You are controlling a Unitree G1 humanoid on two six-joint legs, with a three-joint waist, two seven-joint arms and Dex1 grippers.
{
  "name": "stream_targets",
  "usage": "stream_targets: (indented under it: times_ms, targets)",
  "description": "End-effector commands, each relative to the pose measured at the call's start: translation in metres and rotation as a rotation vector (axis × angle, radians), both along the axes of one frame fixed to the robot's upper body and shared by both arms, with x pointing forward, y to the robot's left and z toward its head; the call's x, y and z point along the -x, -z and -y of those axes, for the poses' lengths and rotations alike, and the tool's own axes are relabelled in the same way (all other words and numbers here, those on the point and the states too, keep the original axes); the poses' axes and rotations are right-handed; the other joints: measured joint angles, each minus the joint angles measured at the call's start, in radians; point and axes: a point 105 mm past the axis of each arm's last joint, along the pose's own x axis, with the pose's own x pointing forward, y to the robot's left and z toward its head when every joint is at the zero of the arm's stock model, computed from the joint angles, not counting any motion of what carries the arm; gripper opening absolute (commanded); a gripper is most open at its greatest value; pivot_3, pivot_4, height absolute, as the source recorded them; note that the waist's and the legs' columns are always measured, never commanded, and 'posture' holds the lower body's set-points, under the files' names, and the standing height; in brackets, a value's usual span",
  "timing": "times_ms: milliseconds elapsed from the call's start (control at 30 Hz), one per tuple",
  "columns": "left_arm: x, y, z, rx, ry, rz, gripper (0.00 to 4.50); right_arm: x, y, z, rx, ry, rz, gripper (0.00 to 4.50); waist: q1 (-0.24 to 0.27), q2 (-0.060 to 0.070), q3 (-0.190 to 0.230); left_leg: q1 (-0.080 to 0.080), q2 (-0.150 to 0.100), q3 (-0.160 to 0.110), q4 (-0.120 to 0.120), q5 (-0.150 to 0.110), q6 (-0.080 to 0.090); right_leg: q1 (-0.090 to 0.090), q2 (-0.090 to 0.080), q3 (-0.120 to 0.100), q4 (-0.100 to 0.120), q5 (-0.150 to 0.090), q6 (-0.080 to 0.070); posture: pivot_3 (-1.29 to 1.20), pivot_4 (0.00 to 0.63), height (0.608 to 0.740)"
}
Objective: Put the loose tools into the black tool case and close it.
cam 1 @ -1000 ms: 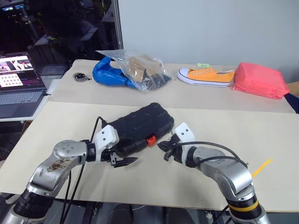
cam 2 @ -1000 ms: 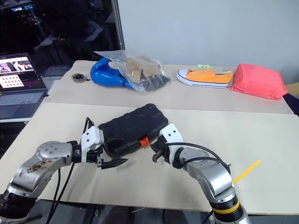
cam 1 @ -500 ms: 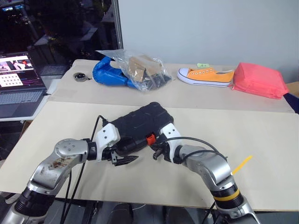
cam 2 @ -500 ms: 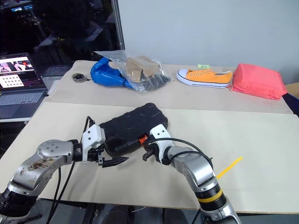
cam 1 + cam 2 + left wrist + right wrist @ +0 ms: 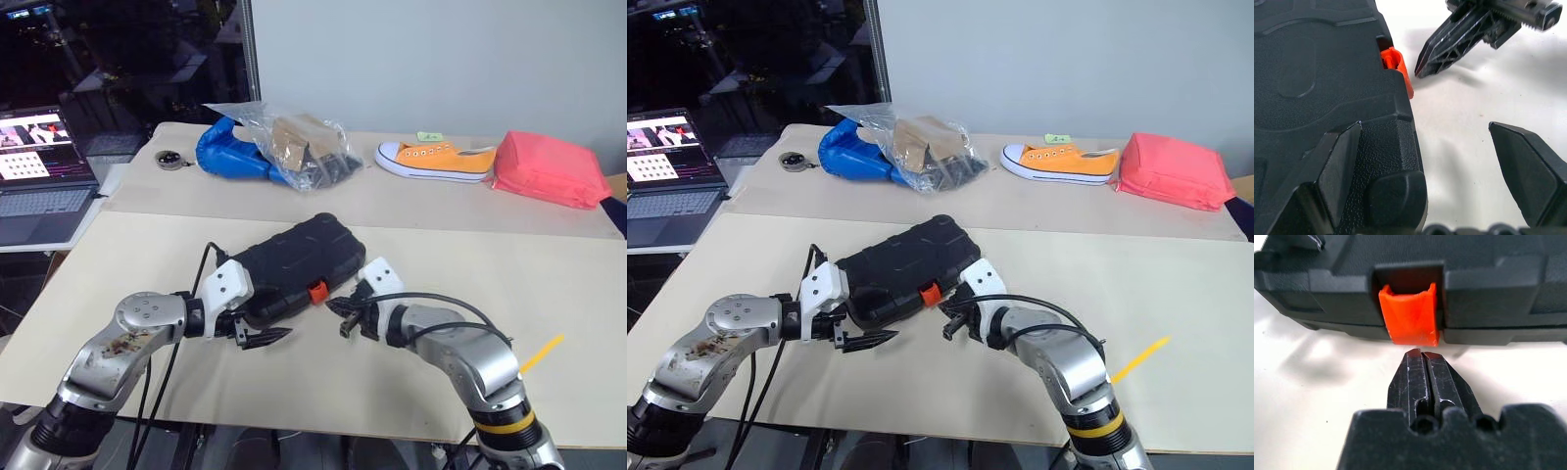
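While the black tool case (image 5: pixel 294 269) lies shut and flat near the middle of the near table (image 5: pixel 118 255), its long axis runs on a slant, from the side of the table's front edge on the robot's left toward the far right. Along the long side of the case that faces the robot sits a small orange latch (image 5: pixel 1410 318).

Directly in front of that latch is the right gripper (image 5: pixel 948 331). Its two black fingers are pressed together into a single point, holding nothing. In the right wrist view the tip aims straight at the lower edge of the latch and sits just short of it, though contact cannot be confirmed. Judging by this, the coming move is a push on the latch, and the right arm is the nearer one for it.

At the case's near-left end is the left gripper (image 5: pixel 261 336), its fingers spread wide. One finger (image 5: pixel 1337 171) lies over the case's corner, apparently resting on it; the other (image 5: pixel 1528 166) hangs above bare table beside the case. It grips nothing
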Motion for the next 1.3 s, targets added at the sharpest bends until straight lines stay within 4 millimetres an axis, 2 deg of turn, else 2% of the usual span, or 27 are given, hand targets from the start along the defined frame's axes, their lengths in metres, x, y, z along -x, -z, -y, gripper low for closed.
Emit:
stream_targets:
  times_ms: [33, 233, 400, 467, 633, 733, 833, 967, 1133, 1300]
  targets:
    - [0.007, 0.032, -0.006, -0.045, -0.036, -0.156, 4.5, -0.002, -0.013, -0.007, -0.04, -0.011, 0.042, 0.04, -0.001, 0.0, 0.0, 0.0, 0.0, 0.0, 0.0, 0.0, 0.0, 0.0, 0.0, 0.0, 0.0, 0.0, 0.0, 0.0, 0.15, 0.74]
    - [0.007, 0.032, -0.007, -0.046, -0.038, -0.155, 4.5, -0.017, -0.014, -0.024, -0.05, -0.003, 0.071, 0.04, -0.003, 0.0, 0.0, 0.001, 0.0, 0.0, 0.0, 0.0, 0.0, 0.0, 0.0, 0.0, 0.0, 0.0, 0.001, 0.0, 0.15, 0.74]
    - [0.007, 0.033, -0.008, -0.045, -0.045, -0.155, 4.5, -0.025, -0.014, -0.028, -0.053, 0.017, 0.098, 0.04, -0.006, 0.0, 0.0, 0.002, 0.001, -0.001, 0.0, 0.0, 0.0, -0.001, 0.001, 0.0, 0.001, 0.002, -0.003, 0.0, 0.15, 0.74]
    - [0.007, 0.033, -0.008, -0.045, -0.047, -0.156, 4.5, -0.022, -0.016, -0.027, -0.065, 0.009, 0.101, 0.04, -0.005, 0.0, 0.0, 0.002, 0.001, -0.001, 0.0, 0.0, 0.0, -0.001, 0.001, 0.0, 0.001, 0.002, -0.004, 0.0, 0.15, 0.74]
    - [0.006, 0.034, -0.009, -0.045, -0.054, -0.156, 4.5, 0.001, -0.022, -0.017, -0.108, -0.082, 0.088, 0.04, -0.002, 0.0, 0.0, 0.001, 0.001, 0.0, 0.0, 0.0, 0.0, -0.001, 0.0, 0.0, 0.001, 0.002, -0.001, 0.0, 0.15, 0.74]
    - [0.006, 0.035, -0.01, -0.045, -0.058, -0.155, 4.5, 0.008, -0.028, -0.012, -0.127, -0.109, 0.095, 0.04, -0.001, 0.0, 0.0, 0.0, 0.0, 0.0, 0.0, 0.0, 0.0, 0.0, 0.0, 0.0, 0.0, 0.001, -0.001, 0.0, 0.15, 0.74]
    - [0.006, 0.036, -0.009, -0.045, -0.057, -0.157, 4.5, 0.004, -0.033, -0.011, -0.154, -0.098, 0.115, 0.04, -0.001, 0.0, 0.0, 0.0, 0.0, -0.001, 0.0, 0.0, 0.0, 0.0, 0.0, 0.0, -0.001, 0.001, -0.001, 0.0, 0.15, 0.74]
    - [0.005, 0.036, -0.009, -0.043, -0.058, -0.156, 4.5, -0.013, -0.038, -0.016, -0.175, -0.029, 0.158, 0.04, -0.002, 0.0, 0.0, 0.001, 0.0, -0.001, 0.0, 0.0, 0.0, 0.001, 0.0, 0.0, -0.001, 0.0, 0.001, 0.0, 0.15, 0.74]
    - [0.005, 0.036, -0.01, -0.045, -0.061, -0.153, 4.5, -0.024, -0.03, -0.019, -0.149, 0.009, 0.173, 0.04, -0.002, 0.0, 0.0, 0.001, 0.0, -0.001, 0.0, 0.0, 0.0, 0.001, 0.0, 0.0, -0.001, 0.0, 0.0, 0.0, 0.15, 0.74]
    - [0.006, 0.037, -0.012, -0.047, -0.068, -0.153, 4.5, -0.019, -0.012, -0.02, -0.09, -0.007, 0.137, 0.04, -0.004, 0.0, 0.0, 0.002, 0.001, -0.001, 0.0, 0.0, 0.0, 0.001, 0.0, 0.0, 0.0, 0.001, -0.002, 0.0, 0.15, 0.74]
